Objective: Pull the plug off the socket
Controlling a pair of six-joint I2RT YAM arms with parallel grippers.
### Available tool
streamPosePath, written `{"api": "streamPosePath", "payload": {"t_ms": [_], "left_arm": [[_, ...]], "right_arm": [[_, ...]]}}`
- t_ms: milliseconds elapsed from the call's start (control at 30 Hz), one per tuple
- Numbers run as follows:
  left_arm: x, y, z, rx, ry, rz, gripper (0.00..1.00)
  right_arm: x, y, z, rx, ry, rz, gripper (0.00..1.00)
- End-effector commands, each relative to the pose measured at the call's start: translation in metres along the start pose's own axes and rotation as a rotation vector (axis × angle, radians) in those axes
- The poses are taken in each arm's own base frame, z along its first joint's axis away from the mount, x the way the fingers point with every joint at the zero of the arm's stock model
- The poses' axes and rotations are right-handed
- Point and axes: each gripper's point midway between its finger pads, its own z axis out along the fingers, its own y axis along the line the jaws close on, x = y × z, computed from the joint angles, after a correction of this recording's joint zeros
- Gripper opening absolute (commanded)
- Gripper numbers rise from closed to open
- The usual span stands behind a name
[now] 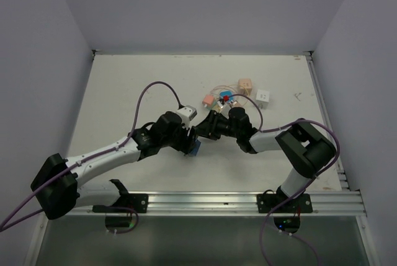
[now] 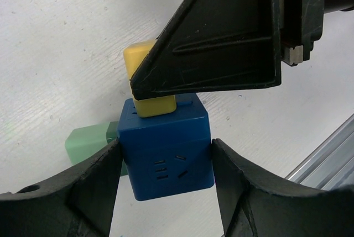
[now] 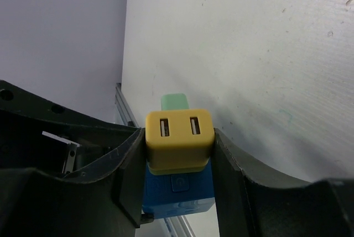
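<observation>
A blue socket cube (image 2: 166,148) is clamped between the fingers of my left gripper (image 2: 166,157), well above the table. A yellow plug (image 2: 149,82) with two USB slots sits seated in one face of it. A pale green plug (image 2: 88,140) sticks out of another face. My right gripper (image 3: 178,143) is shut on the yellow plug (image 3: 178,137), with the blue cube (image 3: 180,193) directly beyond it and the green plug (image 3: 176,101) behind. In the top view the two grippers meet at mid-table, and only a corner of the blue cube (image 1: 195,149) shows.
Several small cubes and plugs lie behind the grippers: a tan cube (image 1: 245,85), a white cube (image 1: 263,95), a pink piece (image 1: 208,100). An aluminium rail (image 1: 217,201) runs along the near edge. Purple cables loop over both arms.
</observation>
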Motion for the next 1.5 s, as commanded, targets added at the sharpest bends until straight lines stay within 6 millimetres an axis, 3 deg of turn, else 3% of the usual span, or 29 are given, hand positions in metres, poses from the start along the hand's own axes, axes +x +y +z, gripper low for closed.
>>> {"api": "streamPosePath", "payload": {"t_ms": [0,233,900,1000,1167,1200,1267,1300,1367,1467], "left_arm": [[-0.036,-0.004,0.003,-0.023,-0.131,-0.009,0.67],[-0.035,-0.003,0.007,-0.049,-0.138,-0.022,0.77],[-0.012,-0.009,0.017,-0.051,-0.054,-0.003,0.81],[-0.010,-0.010,0.019,-0.039,-0.051,-0.001,0.73],[-0.007,-0.013,0.024,-0.028,-0.034,-0.003,0.52],[-0.008,-0.014,0.024,-0.025,-0.035,-0.003,0.41],[-0.004,-0.015,0.025,-0.021,-0.021,0.000,0.30],[-0.002,-0.015,0.024,-0.022,-0.012,-0.001,0.18],[0.003,-0.015,0.024,-0.021,0.005,-0.004,0.04],[0.014,-0.015,0.023,-0.020,0.045,-0.016,0.00]], "right_arm": [[-0.004,0.021,-0.004,-0.047,-0.018,-0.033,0.00],[-0.003,0.019,-0.003,-0.038,-0.018,-0.029,0.00],[-0.002,0.014,-0.002,-0.020,-0.022,-0.021,0.00],[-0.002,0.014,-0.002,-0.020,-0.022,-0.021,0.00],[-0.004,0.015,-0.003,-0.018,-0.028,-0.023,0.00],[-0.003,0.015,-0.003,-0.019,-0.026,-0.025,0.00],[-0.004,0.015,-0.003,-0.015,-0.031,-0.029,0.00],[-0.003,0.015,-0.003,-0.016,-0.029,-0.032,0.00],[-0.006,0.016,-0.003,-0.014,-0.033,-0.037,0.00],[-0.014,0.018,-0.004,-0.015,-0.053,-0.043,0.00]]}}
